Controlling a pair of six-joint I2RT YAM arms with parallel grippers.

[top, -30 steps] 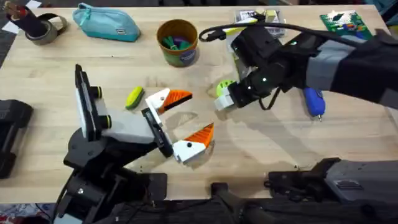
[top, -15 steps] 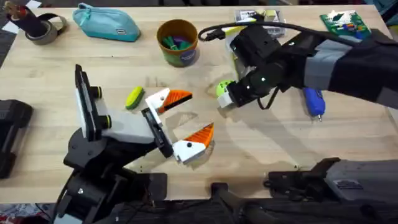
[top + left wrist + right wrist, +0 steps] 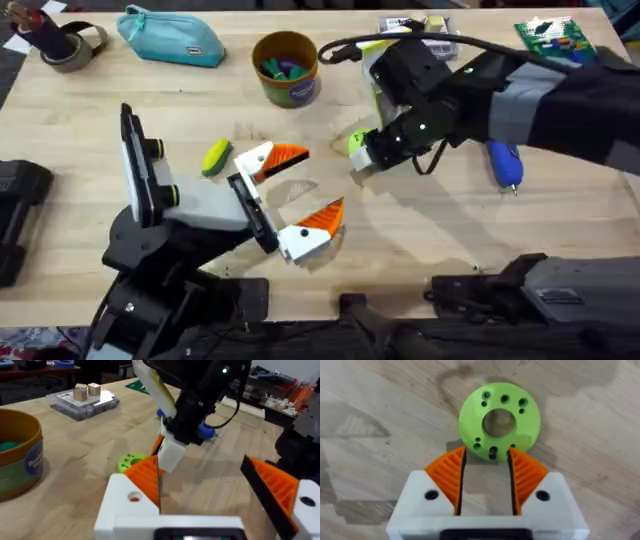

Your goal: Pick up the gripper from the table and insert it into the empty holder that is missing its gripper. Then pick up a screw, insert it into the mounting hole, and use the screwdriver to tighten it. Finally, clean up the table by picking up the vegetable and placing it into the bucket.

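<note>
The lime-green gripper disc (image 3: 500,421) lies flat on the table (image 3: 450,230), centre hole up. My right gripper (image 3: 486,455) hovers low right at it, its orange pads (image 3: 447,477) a narrow gap apart and the tips reaching the disc's near rim, which already sits between them. In the overhead view the right gripper (image 3: 357,158) covers part of the disc (image 3: 356,140). My left gripper (image 3: 318,182) rests wide open in the table's middle, holding nothing. The yellow-green vegetable (image 3: 215,157) lies just left of it. The blue screwdriver (image 3: 505,163) lies at the right. The mustard bucket (image 3: 286,68) stands at the back.
A teal pouch (image 3: 170,38) and a tape roll (image 3: 65,45) sit at the back left. A clear box (image 3: 420,25) and a green board (image 3: 555,40) sit at the back right. A black case lies at the left.
The right gripper has crept a little farther over the disc, toward the table's far side. The left arm and the other objects have not moved.
</note>
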